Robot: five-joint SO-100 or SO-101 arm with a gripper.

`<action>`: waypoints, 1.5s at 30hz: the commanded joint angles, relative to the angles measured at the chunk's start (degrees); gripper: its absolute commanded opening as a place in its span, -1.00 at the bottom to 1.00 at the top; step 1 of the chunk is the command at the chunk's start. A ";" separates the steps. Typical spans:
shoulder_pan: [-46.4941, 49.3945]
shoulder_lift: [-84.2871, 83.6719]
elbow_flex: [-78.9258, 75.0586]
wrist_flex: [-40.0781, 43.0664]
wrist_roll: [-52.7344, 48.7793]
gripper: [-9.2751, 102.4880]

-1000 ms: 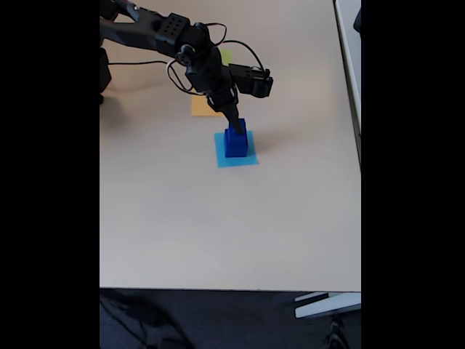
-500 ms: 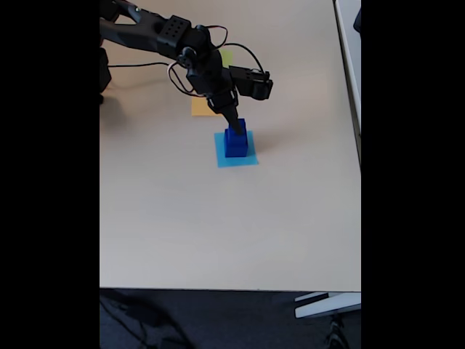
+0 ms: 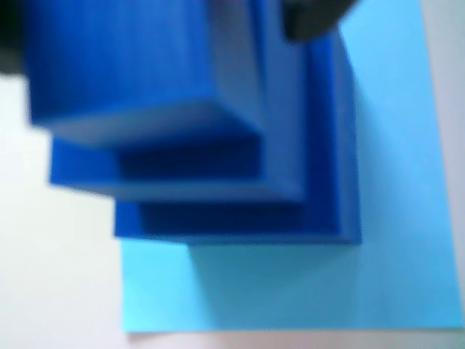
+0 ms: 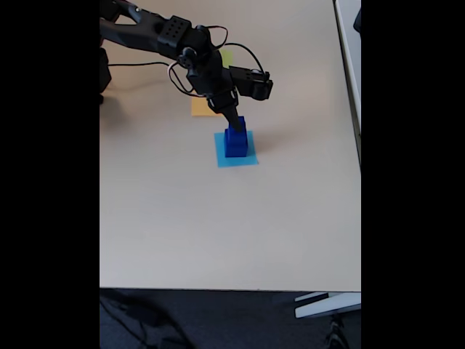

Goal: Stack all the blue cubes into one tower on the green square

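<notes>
While the arm reaches in from the top left of the fixed view, here's how it all sits:

Cubes: the blue cubes (image 4: 235,141) are a tower on the light blue square (image 4: 237,158), not on the green one. In the wrist view the tower (image 3: 218,145) reads as three stepped layers, biggest at the bottom, each smaller one shifted toward the top left of that view. It's blurry up close, so I can't count more than that

Light blue square: flat on the table (image 4: 218,233), with paper showing below and to the right of the tower in the wrist view (image 3: 290,291)

Green square: just a sliver of the green square (image 4: 227,55) peeks out behind the arm near the top of the fixed view, well apart from the tower

Orange square: the orange square (image 4: 201,108) is between green and light blue, partly hidden under the arm

Gripper: the gripper (image 4: 234,122) points down onto the top of the tower, right at the upper cube. One dark finger (image 3: 309,18) sits at the top edge of the wrist view beside the cubes. The jaws stand partly open, but honestly can't tell whether they actually have the top cube pinched

Arm: black, cables looping off it, a servo block sticking out to the right in the fixed view

Table: plain beige, dark floor below its near edge
</notes>
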 commanded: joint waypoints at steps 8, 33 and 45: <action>0.26 0.44 -2.55 -0.53 0.00 -0.66; -4.39 8.61 -7.73 0.35 -10.37 -0.79; -13.36 12.39 -11.69 10.37 2.02 -0.83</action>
